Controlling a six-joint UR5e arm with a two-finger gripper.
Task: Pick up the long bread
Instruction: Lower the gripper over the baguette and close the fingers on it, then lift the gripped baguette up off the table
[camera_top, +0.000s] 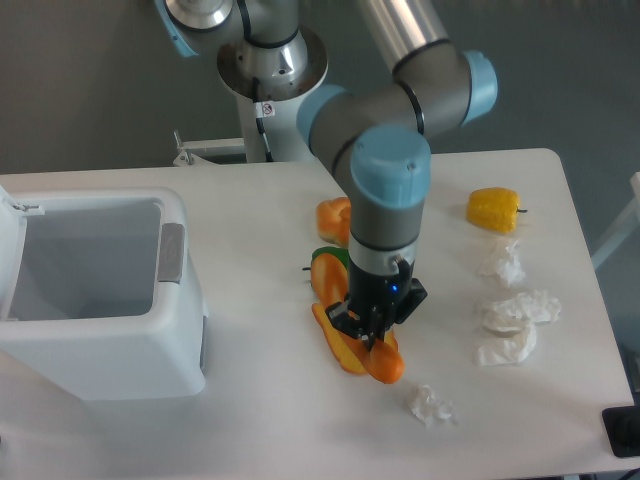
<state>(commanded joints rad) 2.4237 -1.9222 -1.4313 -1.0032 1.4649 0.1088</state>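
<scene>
Long bread (384, 364) shows against the white table (260, 420), right of the white bin (100, 300) and partly hidden under the gripper (372, 336); its rounded orange near end and its far part show. The fingers straddle it, but whether they are clenched on it or released cannot be told from this angle. Next to it in the view, on the table, lies a flat yellow-orange bread slice (335, 340). To do this well, have the fingers closed across the loaf's narrow width only, keeping the slice outside them, then rise straight up so the crumpled paper (430, 405) nearby stays put.
</scene>
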